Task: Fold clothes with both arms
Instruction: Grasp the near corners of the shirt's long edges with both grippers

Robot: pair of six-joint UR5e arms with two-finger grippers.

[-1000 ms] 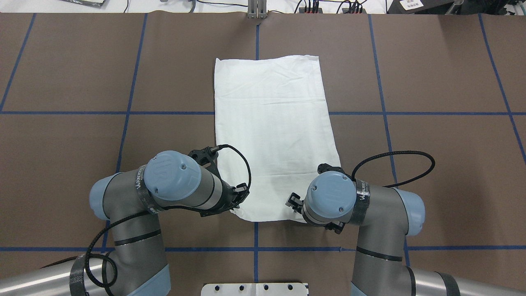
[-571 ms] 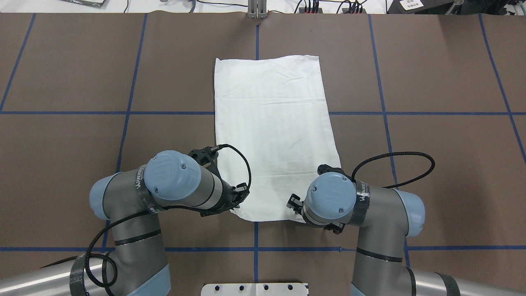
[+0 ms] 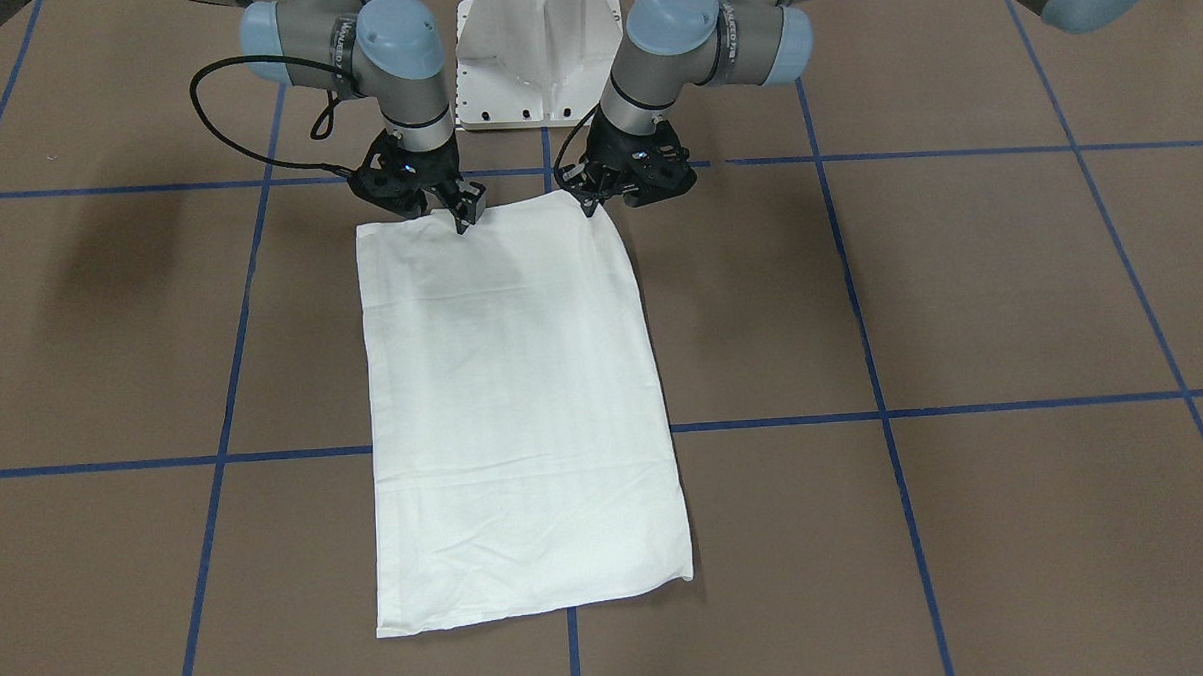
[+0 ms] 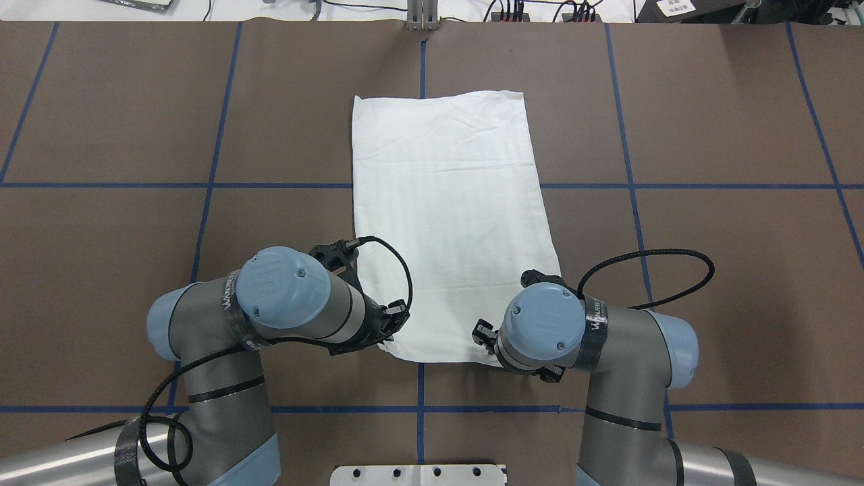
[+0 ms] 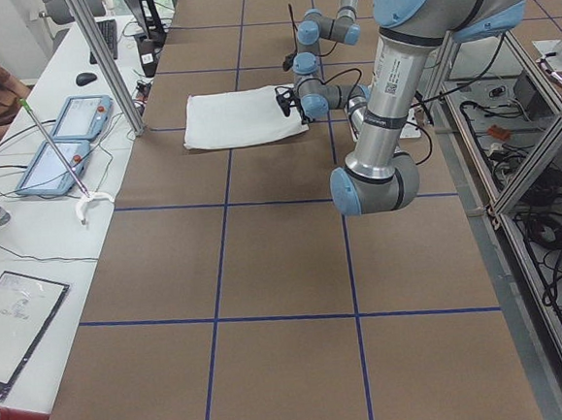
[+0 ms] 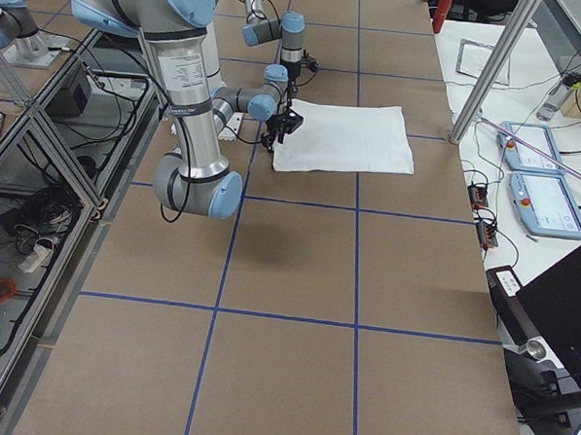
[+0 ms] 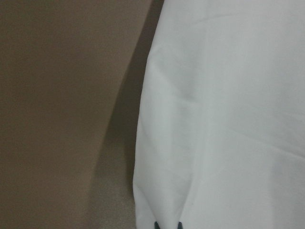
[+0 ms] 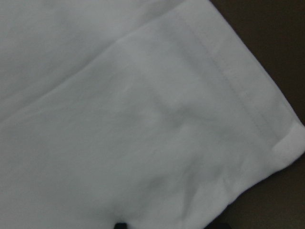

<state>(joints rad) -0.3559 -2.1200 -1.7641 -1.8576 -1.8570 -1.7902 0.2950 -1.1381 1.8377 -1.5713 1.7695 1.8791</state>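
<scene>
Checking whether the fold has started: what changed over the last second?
The right hand has begun to close. The left hand and right hand stay at the near edge of the cloth, which lies flat as before.

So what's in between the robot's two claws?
Just the white cloth: its robot-side edge runs from the right gripper to the left gripper, in the front-facing view.
</scene>
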